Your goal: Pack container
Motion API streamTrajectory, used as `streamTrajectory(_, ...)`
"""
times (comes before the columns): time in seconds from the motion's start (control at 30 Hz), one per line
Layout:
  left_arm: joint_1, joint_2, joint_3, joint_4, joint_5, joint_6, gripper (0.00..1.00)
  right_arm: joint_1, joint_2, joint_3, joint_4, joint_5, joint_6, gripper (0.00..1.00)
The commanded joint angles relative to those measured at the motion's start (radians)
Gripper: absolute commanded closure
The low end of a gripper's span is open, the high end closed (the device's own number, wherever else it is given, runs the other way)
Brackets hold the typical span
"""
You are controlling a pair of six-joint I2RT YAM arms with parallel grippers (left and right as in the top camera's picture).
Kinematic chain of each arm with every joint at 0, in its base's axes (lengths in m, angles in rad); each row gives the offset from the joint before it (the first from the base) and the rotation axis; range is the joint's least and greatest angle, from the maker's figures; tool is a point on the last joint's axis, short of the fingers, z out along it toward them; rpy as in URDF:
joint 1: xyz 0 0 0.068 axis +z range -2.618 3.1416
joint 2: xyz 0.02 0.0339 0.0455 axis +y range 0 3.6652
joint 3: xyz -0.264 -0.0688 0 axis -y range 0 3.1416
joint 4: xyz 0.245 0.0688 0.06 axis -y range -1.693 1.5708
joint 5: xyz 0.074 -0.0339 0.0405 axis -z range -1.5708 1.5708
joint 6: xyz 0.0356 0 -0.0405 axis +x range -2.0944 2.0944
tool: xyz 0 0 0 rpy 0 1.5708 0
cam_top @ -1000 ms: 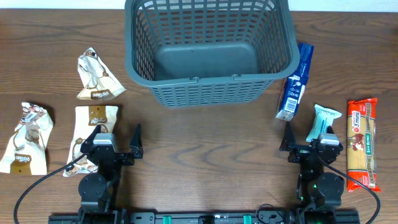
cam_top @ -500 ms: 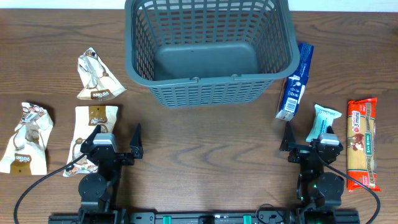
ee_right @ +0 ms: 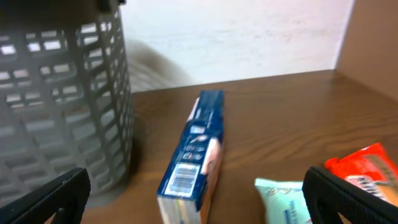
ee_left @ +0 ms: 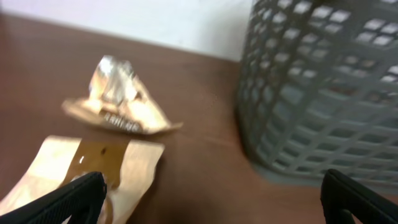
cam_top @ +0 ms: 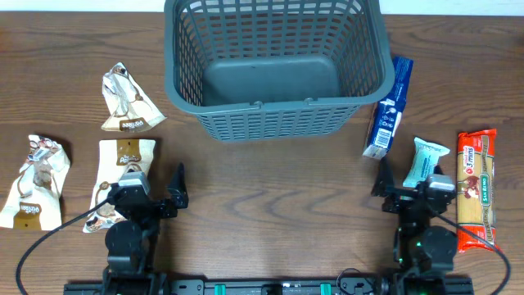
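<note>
A lab bench: wooden table (cam_top: 270, 188), plain white wall (ee_right: 249, 37).

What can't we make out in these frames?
- Overhead: far rim of the basket cut off by the top edge.
- Overhead: brown packet, lower end hidden under the left gripper.
- Left wrist: blurred, print on the crumpled packet unreadable.
- Right wrist: red packet cut off by the right edge, teal packet by the bottom edge.

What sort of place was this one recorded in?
Likely a robotics lab bench rather than a home or shop: a brown wood-grain table against a plain white wall, an empty dark grey slotted plastic basket, and tan snack pouches laid out beside it.
</note>
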Motion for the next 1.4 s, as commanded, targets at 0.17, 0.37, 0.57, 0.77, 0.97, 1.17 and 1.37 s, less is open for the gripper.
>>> streamTrajectory(0.17,-0.003,0.284,0.199,0.001,-0.153,-0.026,0.01,-0.144,0.42,0.398,-0.089,-0.092,-0.097,0.01)
streamTrajectory(0.37,-0.002,0.475,0.238,0.04,-0.156,-0.024,0.01,-0.263,0.812,0.838,-0.362,-0.195,-0.1,0.01)
streamTrajectory(0.57,-0.002,0.509,0.238,0.058,-0.156,-0.024,0.01,-0.32,1.118,1.286,-0.737,-0.245,-0.186,0.01)
streamTrajectory(0.77,0.003,0.509,0.282,0.021,-0.132,-0.024,0.01,-0.324,1.34,1.635,-1.012,-0.266,-0.185,0.01)
streamTrajectory(0.97,0.08,0.51,0.391,-0.109,-0.128,-0.017,0.02,-0.324,1.372,1.666,-0.967,-0.331,-0.196,0.1)
streamTrajectory(1.17,0.109,0.51,0.423,-0.114,-0.128,-0.017,0.02,-0.324,1.47,1.666,-0.976,-0.33,-0.143,0.33)
streamTrajectory(1.37,0.109,0.51,0.432,-0.114,-0.123,-0.017,0.01,-0.323,1.622,1.666,-0.952,-0.33,-0.08,0.23)
